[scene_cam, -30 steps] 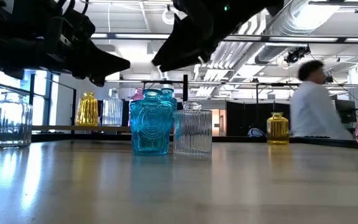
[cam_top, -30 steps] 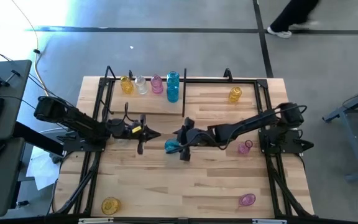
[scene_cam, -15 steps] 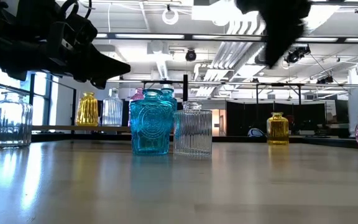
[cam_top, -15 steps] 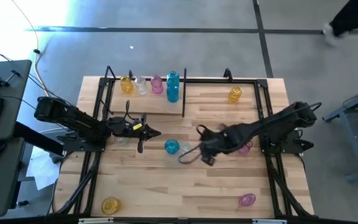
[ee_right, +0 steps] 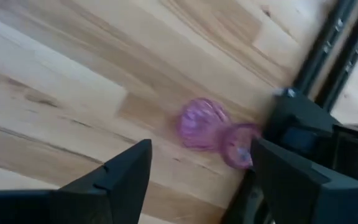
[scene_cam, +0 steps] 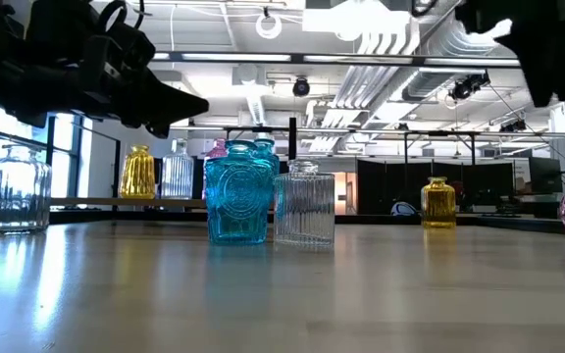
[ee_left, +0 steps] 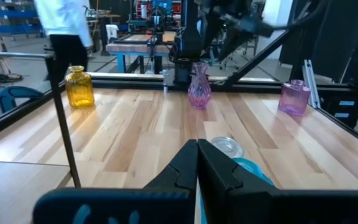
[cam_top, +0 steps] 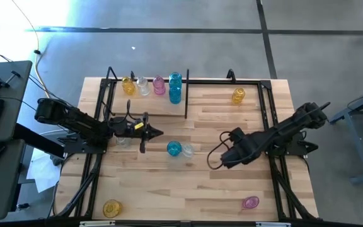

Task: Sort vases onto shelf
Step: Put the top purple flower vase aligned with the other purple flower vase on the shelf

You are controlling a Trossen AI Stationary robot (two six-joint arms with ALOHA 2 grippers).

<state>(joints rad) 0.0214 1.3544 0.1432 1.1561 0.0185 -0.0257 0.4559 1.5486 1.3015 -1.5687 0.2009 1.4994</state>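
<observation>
— Counting what's shelved: on the shelf [cam_top: 188, 82] I see a yellow vase [cam_top: 128, 85], a clear one, a pink one and two teal ones left of the divider rod; another yellow is on the table right of it.

— And what's left?

— A teal vase [cam_top: 174, 148] and a clear vase [cam_top: 186, 150] mid-table, two pink ones on the right, a yellow one at the near edge. Roughly half done, I'd say.

— The arms?

— The right gripper [ee_right: 197, 177] hangs over a pink vase [ee_right: 199, 132], fingers spread wide, holding nothing. The left gripper [ee_left: 197, 163] is pinched closed, empty, hovering by the shelf.
</observation>
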